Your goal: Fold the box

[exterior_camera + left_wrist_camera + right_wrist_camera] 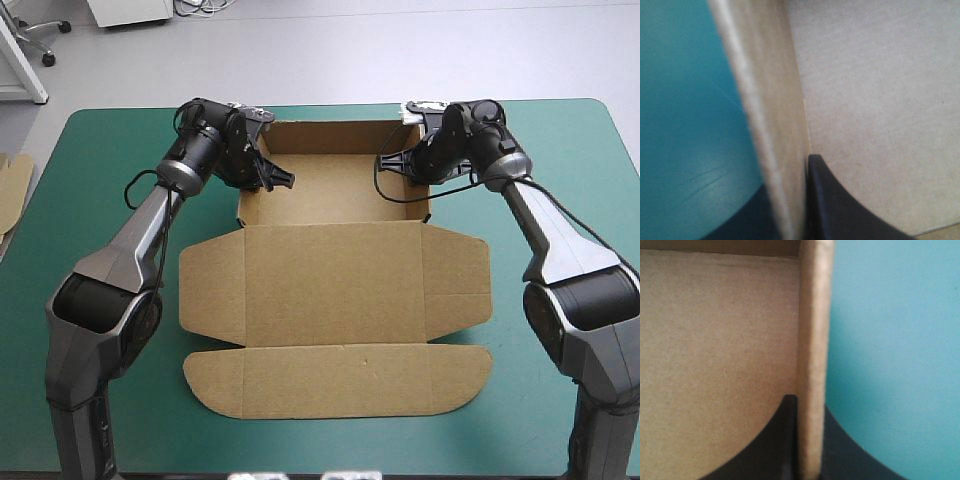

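Observation:
The brown box (335, 185) stands as an open tray at the far middle of the table, walls raised, its lid (335, 280) lying flat toward the near edge with a rounded flap (335, 380). My left gripper (262, 172) is at the tray's left wall (772, 125), one black finger (835, 205) inside the tray and the other outside, shut on the wall. My right gripper (405, 165) straddles the right wall (812, 365) the same way, one finger (775, 445) inside, the other outside over the teal-green cover (895, 340).
An edge of more brown board (12, 190) shows at the table's left edge. Bare teal-green cover (560, 160) lies to both sides of the box and along the near edge.

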You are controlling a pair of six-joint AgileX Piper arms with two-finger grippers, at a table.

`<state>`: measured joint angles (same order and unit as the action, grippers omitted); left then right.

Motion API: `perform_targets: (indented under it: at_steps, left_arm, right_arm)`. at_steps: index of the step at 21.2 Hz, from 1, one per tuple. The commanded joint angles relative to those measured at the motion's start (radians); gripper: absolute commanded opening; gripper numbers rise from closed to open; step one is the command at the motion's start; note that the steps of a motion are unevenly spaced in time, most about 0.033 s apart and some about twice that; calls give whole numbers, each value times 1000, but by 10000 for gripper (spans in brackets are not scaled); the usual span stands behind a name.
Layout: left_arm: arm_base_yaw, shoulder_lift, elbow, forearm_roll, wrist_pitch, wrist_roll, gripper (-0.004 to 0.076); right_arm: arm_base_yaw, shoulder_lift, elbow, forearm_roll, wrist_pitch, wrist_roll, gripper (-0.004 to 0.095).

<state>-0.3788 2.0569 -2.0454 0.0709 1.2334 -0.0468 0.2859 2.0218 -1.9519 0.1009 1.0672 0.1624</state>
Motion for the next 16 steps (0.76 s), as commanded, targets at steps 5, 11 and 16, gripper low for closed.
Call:
perform_targets:
  at_steps: [5,11,16]
  left_arm:
    - [2,1,-29,45,38,14,-14]
    - [9,40,-29,39,-33,14,-14]
    - [43,84,-29,26,-41,14,-14]
  right_arm:
    - [-9,-15,-29,-50,86,-59,-12]
    - [25,13,-29,-148,98,-66,-12]
    - [58,45,-29,-220,108,-55,-12]
